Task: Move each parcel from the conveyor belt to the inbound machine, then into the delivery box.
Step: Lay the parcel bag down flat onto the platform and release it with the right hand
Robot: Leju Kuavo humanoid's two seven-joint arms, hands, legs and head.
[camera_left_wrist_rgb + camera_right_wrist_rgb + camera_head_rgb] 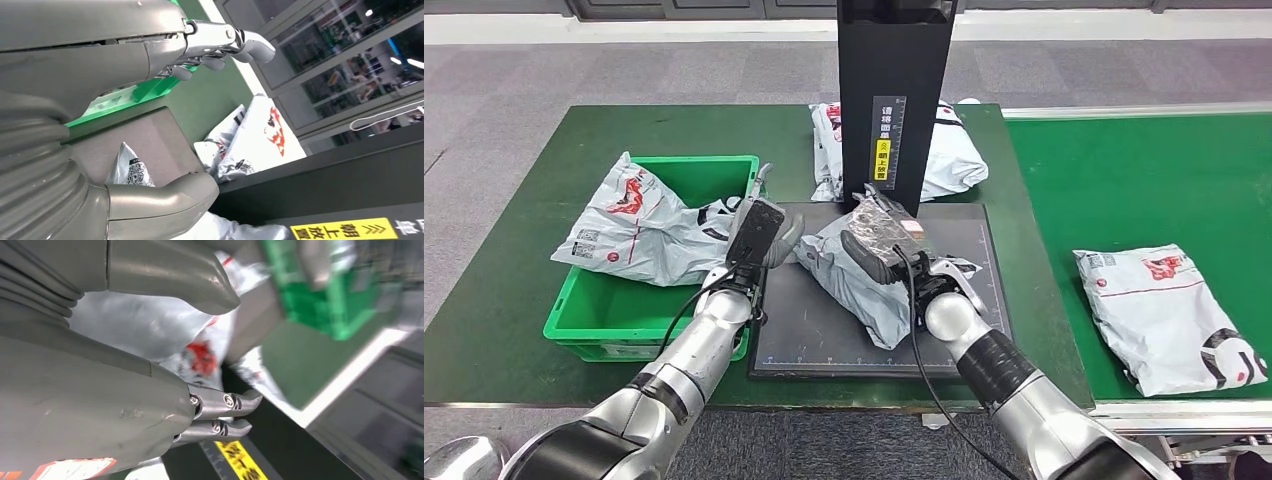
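A grey parcel (864, 285) lies on the black plate (824, 335) of the inbound machine, in front of its black column (894, 90). My right hand (879, 235) sits on top of that parcel. In the right wrist view the parcel (135, 325) shows behind the spread thumb and fingers of the right hand (125, 405), so it does not grip it. My left hand (759, 230) hovers at the plate's left edge with its fingers spread and nothing in it. The left wrist view shows the parcel's end (127, 170) beside the thumb of the left hand (100, 65).
The green delivery box (594, 335) stands left of the plate with a grey parcel (639, 225) draped over its rim. A white parcel (954, 150) lies behind the column. On the green conveyor belt (1124, 180) at the right lies another parcel (1169, 310).
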